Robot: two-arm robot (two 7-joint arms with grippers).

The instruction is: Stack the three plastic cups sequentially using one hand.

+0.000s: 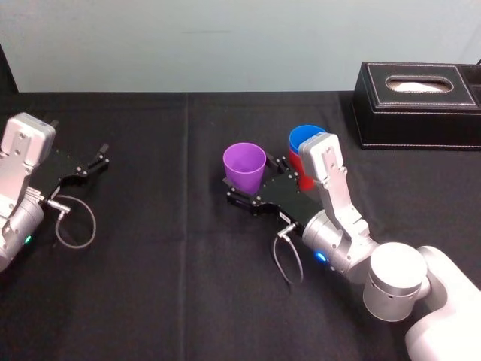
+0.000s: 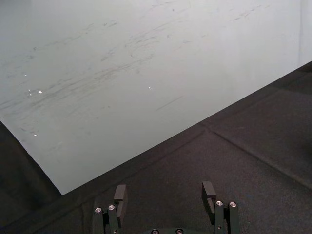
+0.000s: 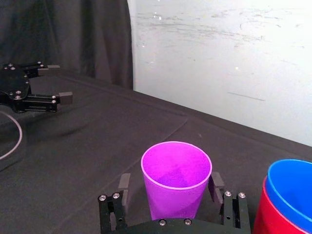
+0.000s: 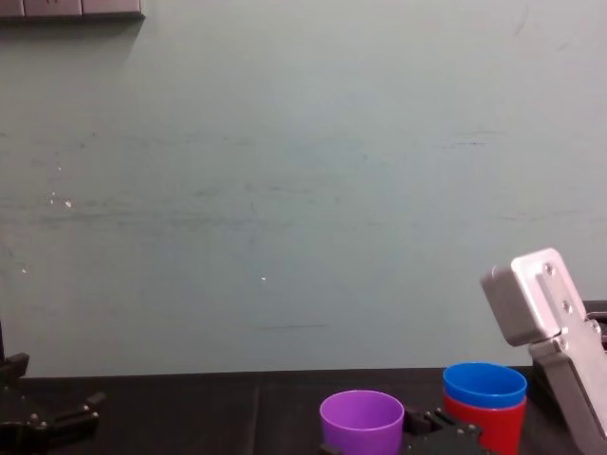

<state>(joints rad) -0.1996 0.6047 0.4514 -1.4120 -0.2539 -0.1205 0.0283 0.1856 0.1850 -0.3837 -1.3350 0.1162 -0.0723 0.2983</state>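
Here, blue cup (image 3: pixel 292 183) in red cup (image 3: pixel 265 222); purple cup (image 3: pixel 175 187) between fingers (image 3: pixel 125 183)

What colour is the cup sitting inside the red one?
Blue cup, best seen in the right wrist view.

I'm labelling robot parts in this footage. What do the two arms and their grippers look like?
The left arm and right arm are silver-grey metal with rounded joints and a boxy wrist housing. A thin grey cable loops from each wrist. The left gripper and right gripper are flat and black, with small silver screws.
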